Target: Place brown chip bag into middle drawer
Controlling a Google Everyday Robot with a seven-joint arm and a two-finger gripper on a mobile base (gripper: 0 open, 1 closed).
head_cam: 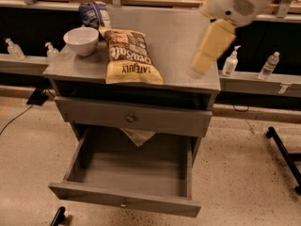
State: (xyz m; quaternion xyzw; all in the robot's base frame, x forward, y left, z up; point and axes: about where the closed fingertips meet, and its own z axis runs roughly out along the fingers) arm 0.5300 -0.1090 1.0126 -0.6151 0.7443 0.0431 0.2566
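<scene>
The brown chip bag (129, 55) lies flat on the grey cabinet top, left of centre, with its cream-yellow end toward the front edge. The middle drawer (124, 199) is pulled out and its shallow box looks empty. My gripper (196, 68) is at the end of the cream-coloured arm and hovers above the right part of the cabinet top. It is well to the right of the bag and apart from it.
A white bowl (81, 40) and a blue-and-white bag (93, 13) sit at the cabinet's back left. The upper drawer front with a brass knob (130, 118) is shut. Pale paper (137, 136) hangs below it. Bottles (229, 62) stand on the shelf behind. A black stand leg (284, 154) lies on the floor right.
</scene>
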